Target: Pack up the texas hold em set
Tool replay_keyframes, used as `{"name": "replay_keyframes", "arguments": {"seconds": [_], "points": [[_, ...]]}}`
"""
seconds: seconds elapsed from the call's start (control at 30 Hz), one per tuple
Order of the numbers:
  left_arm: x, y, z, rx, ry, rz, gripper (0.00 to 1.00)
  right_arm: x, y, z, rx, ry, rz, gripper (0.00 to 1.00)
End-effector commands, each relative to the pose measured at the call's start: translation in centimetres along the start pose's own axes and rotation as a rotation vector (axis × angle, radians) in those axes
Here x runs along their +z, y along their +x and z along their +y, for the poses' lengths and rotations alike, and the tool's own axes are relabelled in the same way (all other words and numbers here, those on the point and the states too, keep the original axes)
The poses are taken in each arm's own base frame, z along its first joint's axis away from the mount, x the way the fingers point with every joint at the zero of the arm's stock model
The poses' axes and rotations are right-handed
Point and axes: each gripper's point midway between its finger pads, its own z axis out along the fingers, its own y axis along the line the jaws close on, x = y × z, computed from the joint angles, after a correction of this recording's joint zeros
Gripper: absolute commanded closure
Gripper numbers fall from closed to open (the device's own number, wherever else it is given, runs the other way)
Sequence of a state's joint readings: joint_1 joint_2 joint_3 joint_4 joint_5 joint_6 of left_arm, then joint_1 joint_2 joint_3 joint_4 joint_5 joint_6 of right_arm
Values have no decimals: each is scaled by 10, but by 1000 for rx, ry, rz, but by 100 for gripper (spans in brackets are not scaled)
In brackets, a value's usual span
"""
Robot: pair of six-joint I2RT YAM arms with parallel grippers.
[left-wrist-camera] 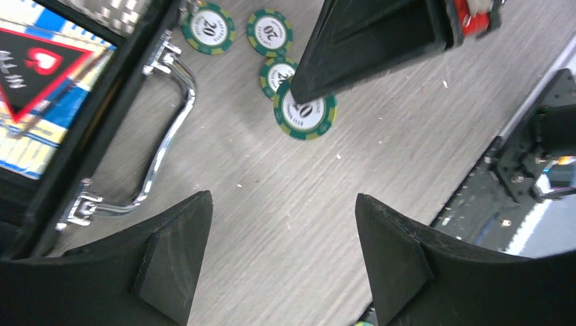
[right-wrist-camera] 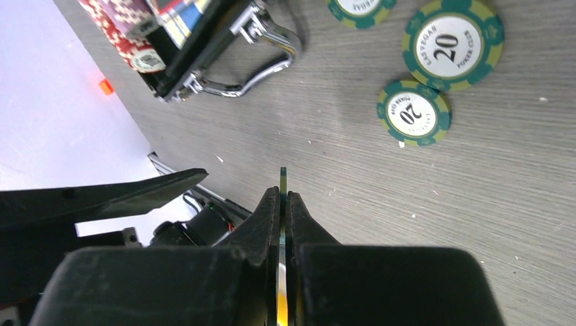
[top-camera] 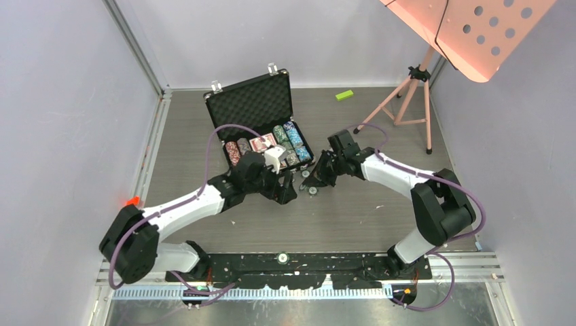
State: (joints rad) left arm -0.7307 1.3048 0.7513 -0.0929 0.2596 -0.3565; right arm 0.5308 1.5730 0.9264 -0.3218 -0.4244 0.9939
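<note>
Loose chips [right-wrist-camera: 452, 44] — three, fourth chip [right-wrist-camera: 282, 178] pinched in right claw [right-wrist-camera: 282, 198]

On the right wrist view, bold "20" on the large green-and-yellow chip [right-wrist-camera: 454, 45], ringed with "LAS VEGAS" and "POKER CLUB"; "20" again on the smaller chip [right-wrist-camera: 414, 113] beside it. Over to the left wrist: "20" on the far-left chip [left-wrist-camera: 208, 28], "20" on the neighbouring chip [left-wrist-camera: 270, 32], half-covered "20" on the nearest chip [left-wrist-camera: 309, 114]. Red sign on the card pack [left-wrist-camera: 41, 64], adjacent lettering illegible.
</note>
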Motion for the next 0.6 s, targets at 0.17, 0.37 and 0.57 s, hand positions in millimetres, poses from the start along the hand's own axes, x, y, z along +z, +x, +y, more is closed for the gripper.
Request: {"name": "replay_keyframes", "arguments": {"seconds": [0.17, 0.37, 0.57], "points": [[-31, -61, 10, 404, -102, -389, 26, -35, -46, 47, -53, 7, -216, 99], [-60, -81, 53, 378, -397, -505, 20, -44, -87, 58, 39, 101, -381, 99], [-85, -83, 79, 191, -497, -562, 18, -32, -108, 62, 158, 199, -455, 99]]}}
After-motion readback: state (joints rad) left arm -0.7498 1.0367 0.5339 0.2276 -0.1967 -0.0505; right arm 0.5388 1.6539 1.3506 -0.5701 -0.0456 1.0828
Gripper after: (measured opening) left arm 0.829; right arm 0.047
